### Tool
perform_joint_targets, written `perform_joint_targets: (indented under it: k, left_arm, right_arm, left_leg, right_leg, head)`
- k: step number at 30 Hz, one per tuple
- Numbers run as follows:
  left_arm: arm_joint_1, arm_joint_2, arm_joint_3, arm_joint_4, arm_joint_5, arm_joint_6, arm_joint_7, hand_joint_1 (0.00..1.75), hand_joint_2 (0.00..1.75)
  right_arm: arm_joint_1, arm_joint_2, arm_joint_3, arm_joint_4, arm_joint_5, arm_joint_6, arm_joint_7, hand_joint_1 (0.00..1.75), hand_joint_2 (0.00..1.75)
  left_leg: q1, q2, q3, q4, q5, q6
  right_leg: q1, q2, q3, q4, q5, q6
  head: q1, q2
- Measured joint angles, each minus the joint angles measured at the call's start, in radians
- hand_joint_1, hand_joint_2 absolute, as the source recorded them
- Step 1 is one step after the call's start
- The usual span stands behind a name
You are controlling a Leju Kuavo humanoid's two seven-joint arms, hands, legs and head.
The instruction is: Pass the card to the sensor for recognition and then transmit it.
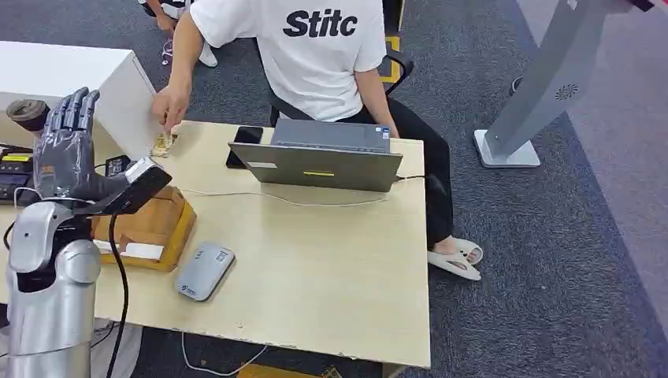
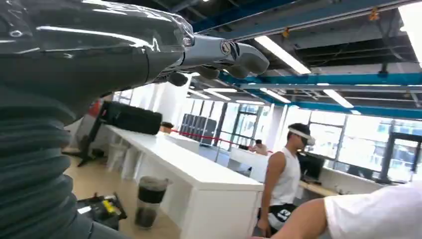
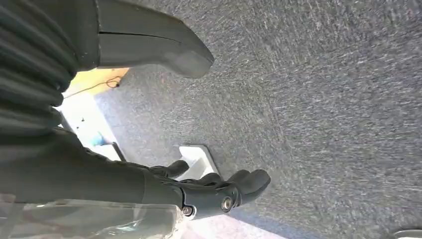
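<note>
My left hand [image 1: 67, 150] is raised above the table's left end, fingers straight and pointing up, with nothing in it. In the left wrist view its fingers [image 2: 224, 55] stretch out bare against the ceiling. The grey rounded sensor [image 1: 203, 270] lies on the wooden table [image 1: 331, 268], right of and below that hand. At the table's far left corner a person's hand [image 1: 169, 105] touches a small pale item [image 1: 163, 144]; I cannot tell whether it is the card. My right hand [image 3: 219, 191] hangs over grey carpet, fingers loosely apart, holding nothing.
A seated person in a white shirt [image 1: 311, 47] faces a grey laptop [image 1: 319, 157], with a black phone [image 1: 246, 138] beside it. A wooden box [image 1: 150, 224] sits under my left wrist. A white counter [image 1: 71, 79] stands left and a grey stand [image 1: 543, 87] right.
</note>
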Motion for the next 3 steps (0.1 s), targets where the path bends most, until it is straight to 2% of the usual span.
perform_joint_targets:
  k: [3]
  left_arm:
    - [0.081, -0.021, 0.061, -0.044, 0.119, 0.050, -0.048, 0.00, 1.75]
  right_arm:
    - [-0.002, 0.000, 0.000, 0.000, -0.017, 0.003, 0.004, 0.00, 1.75]
  left_leg:
    - [0.000, 0.001, 0.000, 0.000, -0.001, 0.000]
  right_leg:
    - [0.000, 0.001, 0.000, 0.000, 0.000, 0.000]
  head:
    - [-0.001, 0.000]
